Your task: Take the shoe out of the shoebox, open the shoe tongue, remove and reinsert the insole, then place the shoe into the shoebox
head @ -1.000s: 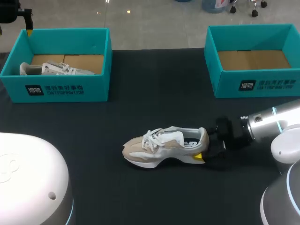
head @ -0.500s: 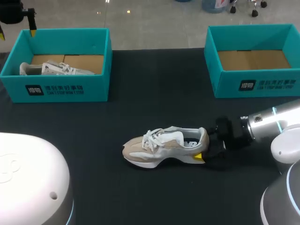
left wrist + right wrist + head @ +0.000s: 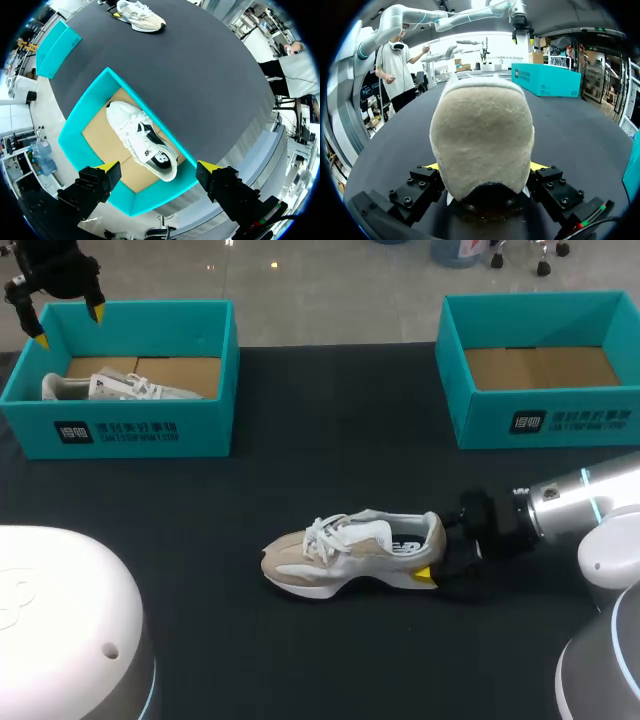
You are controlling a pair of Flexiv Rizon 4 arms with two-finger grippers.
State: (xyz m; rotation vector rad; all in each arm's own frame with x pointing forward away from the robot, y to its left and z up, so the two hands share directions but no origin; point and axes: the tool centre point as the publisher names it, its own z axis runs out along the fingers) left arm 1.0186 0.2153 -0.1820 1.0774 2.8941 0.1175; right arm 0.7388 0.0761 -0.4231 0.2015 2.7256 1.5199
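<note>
1. The beige shoe (image 3: 350, 552) stands on its sole in the middle of the worktop (image 3: 330, 470), out of both boxes, with its toe toward the robot's left. The right gripper (image 3: 482, 167) has its fingers clamped on the heel from two sides. A yellow tip shows at each flank in the right wrist view.
2. The left gripper (image 3: 159, 167) hangs well apart from that shoe, above the left shoebox (image 3: 130, 430). Its fingers are wide apart and hold nothing. A white shoe (image 3: 142, 142) lies in the box beneath it. The right shoebox (image 3: 540, 420) shows only its cardboard floor.
3. Judged from this, the step in hand is opening the tongue (image 3: 372, 530). To do it well, the right arm should pin the heel flat while the left fingers come down over the laces (image 3: 322, 533). They should nip only the tongue's free upper edge and draw it toward the toe rather than upward. That way the shoe should not lift or twist in the heel grip.
4. The pull should go far enough to bare the dark insole (image 3: 405, 544) for a clean pinch at its heel end.
5. Each box front carries a black logo square beside lines of print (image 3: 118, 430), too small to make out here. A white marking on the insole is equally unreadable.
</note>
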